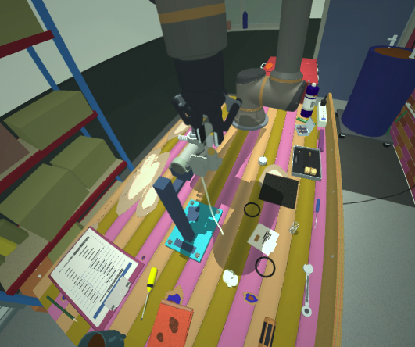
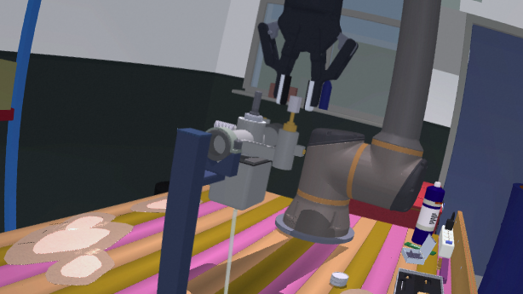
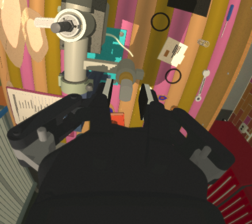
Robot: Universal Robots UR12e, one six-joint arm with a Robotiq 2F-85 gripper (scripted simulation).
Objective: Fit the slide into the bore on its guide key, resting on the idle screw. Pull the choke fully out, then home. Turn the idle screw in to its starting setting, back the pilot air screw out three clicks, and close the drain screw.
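Observation:
My gripper (image 2: 294, 96) (image 3: 126, 94) (image 1: 207, 135) hangs open directly over the carburettor (image 2: 251, 154) (image 1: 194, 158), its fingers standing to either side of the grey choke knob (image 2: 294, 104) (image 3: 125, 90), which sits raised on a brass stem. It holds nothing. The carburettor is clamped on a dark blue post (image 1: 175, 207) (image 2: 181, 209) rising from a cyan base plate (image 1: 194, 230). The slide top with its dark stem (image 2: 257, 105) (image 3: 64, 26) sticks up from the bore. A knurled screw (image 2: 224, 125) (image 3: 43, 22) projects from the side. A pale hose (image 1: 212, 207) trails from the float bowl to the bench.
Behind the carburettor stands the robot's base (image 1: 253, 113) with a red toolbox (image 1: 308, 68). On the striped bench lie two black O-rings (image 1: 252, 210), a black pad (image 1: 278, 191), a parts tray (image 1: 307, 162), a spanner (image 1: 307, 289), a clipboard (image 1: 95, 275) and a yellow screwdriver (image 1: 149, 289). Shelving stands at the left.

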